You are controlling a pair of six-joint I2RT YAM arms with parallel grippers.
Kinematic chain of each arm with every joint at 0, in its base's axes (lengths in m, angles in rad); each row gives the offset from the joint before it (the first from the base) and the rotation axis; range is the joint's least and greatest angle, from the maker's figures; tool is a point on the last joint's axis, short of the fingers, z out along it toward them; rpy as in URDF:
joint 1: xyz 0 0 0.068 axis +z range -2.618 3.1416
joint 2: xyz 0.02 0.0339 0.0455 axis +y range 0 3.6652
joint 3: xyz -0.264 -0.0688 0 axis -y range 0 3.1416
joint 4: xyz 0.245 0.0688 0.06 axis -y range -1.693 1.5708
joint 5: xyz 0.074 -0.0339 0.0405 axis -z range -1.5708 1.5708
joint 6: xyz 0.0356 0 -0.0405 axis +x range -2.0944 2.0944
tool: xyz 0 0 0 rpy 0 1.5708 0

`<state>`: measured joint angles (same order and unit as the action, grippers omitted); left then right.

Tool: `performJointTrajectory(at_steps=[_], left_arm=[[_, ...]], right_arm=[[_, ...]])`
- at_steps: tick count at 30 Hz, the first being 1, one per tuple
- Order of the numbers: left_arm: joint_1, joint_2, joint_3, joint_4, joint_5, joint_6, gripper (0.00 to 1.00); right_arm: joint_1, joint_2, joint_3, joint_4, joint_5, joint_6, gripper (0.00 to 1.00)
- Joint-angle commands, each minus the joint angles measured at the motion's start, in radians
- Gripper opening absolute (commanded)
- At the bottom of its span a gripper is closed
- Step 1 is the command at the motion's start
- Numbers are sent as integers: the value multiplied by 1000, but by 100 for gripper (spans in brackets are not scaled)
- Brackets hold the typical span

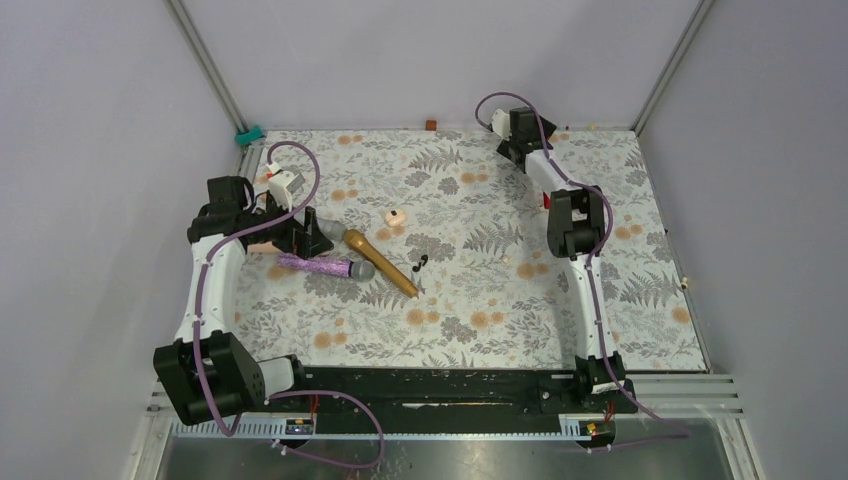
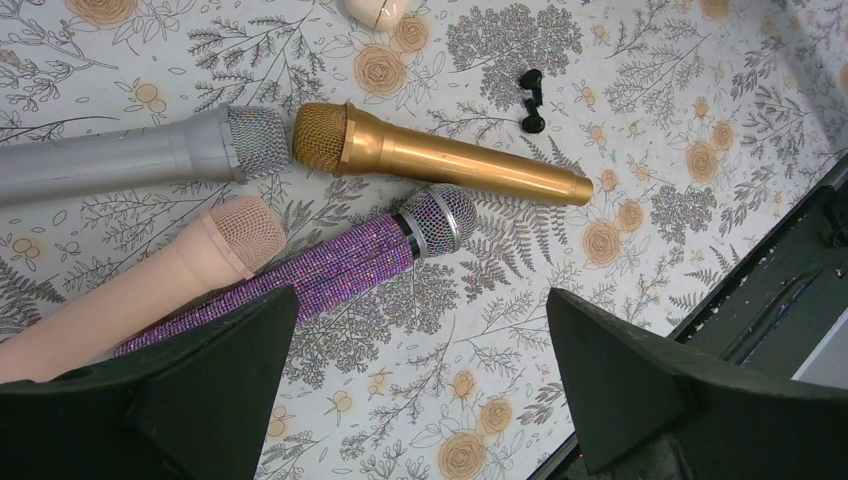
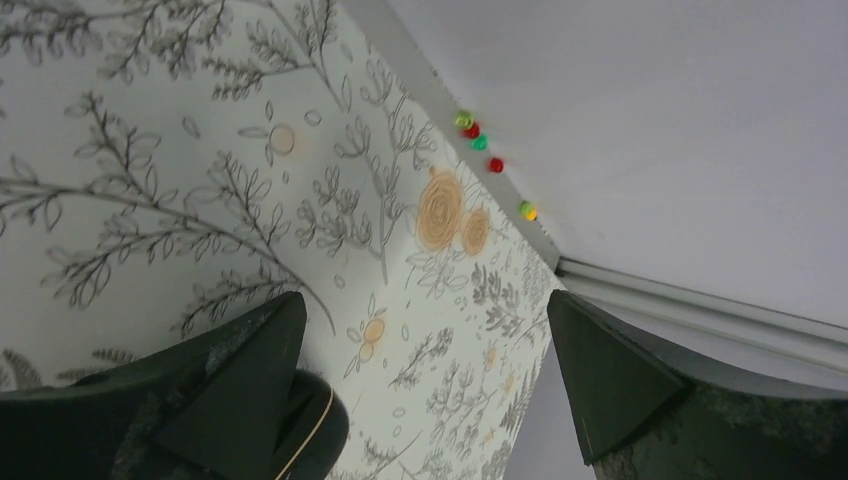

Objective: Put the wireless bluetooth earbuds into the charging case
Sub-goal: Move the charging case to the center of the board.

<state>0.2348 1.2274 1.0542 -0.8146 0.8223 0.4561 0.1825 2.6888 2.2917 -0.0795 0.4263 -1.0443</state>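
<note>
Found the earbuds (image 2: 531,100) near the middle of the table (image 1: 620,330), by the gold microphone (image 2: 450,160)'s handle end, ahead-right of the nearer left gripper (image 2: 422,298), fingers spread, empty. Noted right gripper (image 3: 425,300) likewise agape at far right corner, possibly beside the charging case (image 3: 312,430).

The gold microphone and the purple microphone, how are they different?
The gold microphone is smooth and gold all over, head too; the purple microphone is sparkly with a silver head. In the left wrist view the gold microphone's head points left, while the purple microphone's head points right. Both lie flat on the flowery table.
</note>
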Motion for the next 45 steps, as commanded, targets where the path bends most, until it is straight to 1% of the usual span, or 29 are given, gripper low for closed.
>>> performJointTrajectory(at_steps=[1, 3, 5, 10, 13, 16, 20, 23, 27, 29, 34, 36, 42, 45], left_arm=[[6, -2, 23, 25, 42, 26, 98], [6, -3, 23, 26, 43, 26, 99], [6, -6, 25, 25, 44, 26, 98], [6, -10, 25, 25, 46, 23, 99], [5, -14, 23, 24, 47, 21, 99], [6, -15, 24, 25, 47, 20, 98], [6, -18, 26, 25, 46, 18, 99], [6, -18, 26, 24, 44, 16, 98], [5, -14, 30, 23, 45, 19, 99], [6, -11, 32, 22, 44, 20, 99], [6, -1, 34, 22, 42, 17, 99], [6, 2, 37, 22, 40, 16, 99], [7, 2, 39, 22, 35, 13, 99], [9, 4, 41, 22, 37, 13, 99]], right_arm=[[-11, -97, 12, -188, -39, 109, 99], [-21, -97, 77, -298, -79, 198, 99], [-31, -100, 115, -372, -103, 269, 100], [-53, -117, 133, -481, -151, 397, 100], [-73, -113, 167, -563, -216, 484, 100], [-93, -109, 179, -613, -282, 552, 99], [-110, -107, 183, -625, -325, 569, 99], [-119, -98, 202, -666, -383, 527, 99], [-126, -67, 208, -729, -423, 393, 98], [-131, -46, 216, -764, -469, 331, 92], [-132, -23, 232, -807, -496, 203, 76], [-132, -22, 231, -809, -510, 173, 74], [-130, 0, 274, -842, -536, 104, 74], [-127, -9, 264, -863, -554, 72, 71]])
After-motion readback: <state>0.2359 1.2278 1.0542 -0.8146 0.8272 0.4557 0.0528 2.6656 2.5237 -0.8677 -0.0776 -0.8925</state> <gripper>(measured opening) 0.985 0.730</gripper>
